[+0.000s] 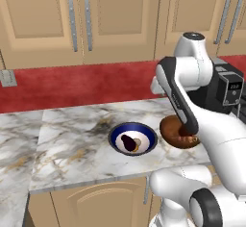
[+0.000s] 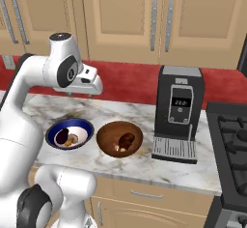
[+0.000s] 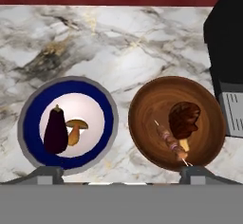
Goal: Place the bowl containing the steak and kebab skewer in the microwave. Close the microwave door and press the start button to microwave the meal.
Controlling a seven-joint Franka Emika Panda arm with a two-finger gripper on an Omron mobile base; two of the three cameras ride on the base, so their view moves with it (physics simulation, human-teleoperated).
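Note:
The brown wooden bowl (image 3: 176, 121) (image 2: 119, 138) (image 1: 174, 133) sits on the marble counter, with a dark steak (image 3: 184, 118) and a kebab skewer (image 3: 171, 143) inside. In the left base view my arm covers part of it. My gripper (image 3: 122, 173) (image 2: 83, 91) hangs well above the counter, facing down over both bowls. It is open wide, with nothing between its fingertips (image 3: 47, 173). The wooden bowl lies toward its right fingertip. The microwave and its door are out of view.
A blue-rimmed bowl (image 3: 68, 123) (image 2: 69, 134) (image 1: 133, 139) with an eggplant and a mushroom stands just left of the wooden bowl. A black coffee machine (image 2: 178, 113) (image 3: 228, 52) is close on the right, and a stove (image 2: 231, 140) beyond it. Wall cabinets hang above the red backsplash.

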